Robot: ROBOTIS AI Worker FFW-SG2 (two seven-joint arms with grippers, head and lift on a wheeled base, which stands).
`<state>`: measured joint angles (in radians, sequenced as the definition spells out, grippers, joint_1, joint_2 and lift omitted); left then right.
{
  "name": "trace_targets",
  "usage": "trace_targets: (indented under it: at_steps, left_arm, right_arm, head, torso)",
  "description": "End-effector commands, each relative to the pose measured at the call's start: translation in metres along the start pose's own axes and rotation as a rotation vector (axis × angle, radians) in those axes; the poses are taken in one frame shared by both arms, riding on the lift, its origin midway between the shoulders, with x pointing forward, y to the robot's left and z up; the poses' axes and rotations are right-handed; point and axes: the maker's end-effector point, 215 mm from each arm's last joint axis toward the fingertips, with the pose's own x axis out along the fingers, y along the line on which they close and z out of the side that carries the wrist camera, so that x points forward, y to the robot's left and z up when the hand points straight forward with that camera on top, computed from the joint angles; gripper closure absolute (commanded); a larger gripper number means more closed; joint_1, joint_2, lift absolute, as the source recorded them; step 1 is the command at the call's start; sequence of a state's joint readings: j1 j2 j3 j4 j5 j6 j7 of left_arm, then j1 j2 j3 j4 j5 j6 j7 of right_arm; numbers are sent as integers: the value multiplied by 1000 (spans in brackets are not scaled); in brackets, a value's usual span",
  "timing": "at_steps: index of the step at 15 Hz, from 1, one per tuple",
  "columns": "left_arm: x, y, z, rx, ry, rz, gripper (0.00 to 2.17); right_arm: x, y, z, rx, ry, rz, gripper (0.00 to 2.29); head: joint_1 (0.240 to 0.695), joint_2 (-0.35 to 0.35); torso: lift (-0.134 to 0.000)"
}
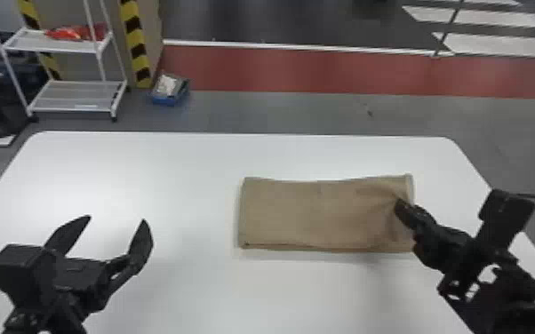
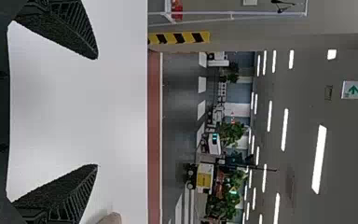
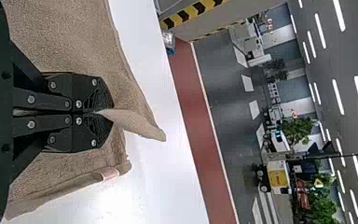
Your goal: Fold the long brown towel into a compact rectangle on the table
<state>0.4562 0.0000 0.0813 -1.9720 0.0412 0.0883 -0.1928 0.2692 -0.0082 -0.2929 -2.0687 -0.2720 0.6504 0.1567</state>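
The brown towel (image 1: pixel 315 213) lies folded as a wide rectangle right of the middle of the white table (image 1: pixel 146 177). At its right end my right gripper (image 1: pixel 402 208) is shut on the cloth, which creases toward the fingers. In the right wrist view the right gripper (image 3: pixel 103 113) pinches a raised fold of the towel (image 3: pixel 135 123). My left gripper (image 1: pixel 117 222) stands open over the table's left part, apart from the towel. The left wrist view shows the left gripper (image 2: pixel 97 112) with nothing between its fingers and a bit of towel (image 2: pixel 110 219) beyond one finger.
Beyond the table's far edge, a white shelf rack (image 1: pixel 75 95) stands on the floor at the far left, with a blue box (image 1: pixel 169 91) beside it. Striped yellow-black posts (image 1: pixel 135 44) rise behind.
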Motion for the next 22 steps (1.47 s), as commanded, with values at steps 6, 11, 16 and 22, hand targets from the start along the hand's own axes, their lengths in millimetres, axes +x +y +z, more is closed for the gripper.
trace_targets:
  at_steps: [6,11,16,22]
  left_arm:
    - [2,-3,2,-4,-3,-4,39]
    - [0,-2,-1,-2,5,-2,39]
    - [1,-3,-2,-3,6,-4,39]
    - [2,-5,-2,-3,3,-7,39]
  right_arm:
    - [-4,-19,6,52,28,-12,1355]
    - [-3,-48,11,80,33,-62,-2]
    - [-2,-95,-15,104,166,-134,70]
    - [26,-94,-49,92,257,-116,167]
  head:
    - [695,-116]
    - [695,-142]
    - [695,-183]
    - [695,-200]
  torso:
    - [-121]
    - [-121]
    - [-121]
    - [-121]
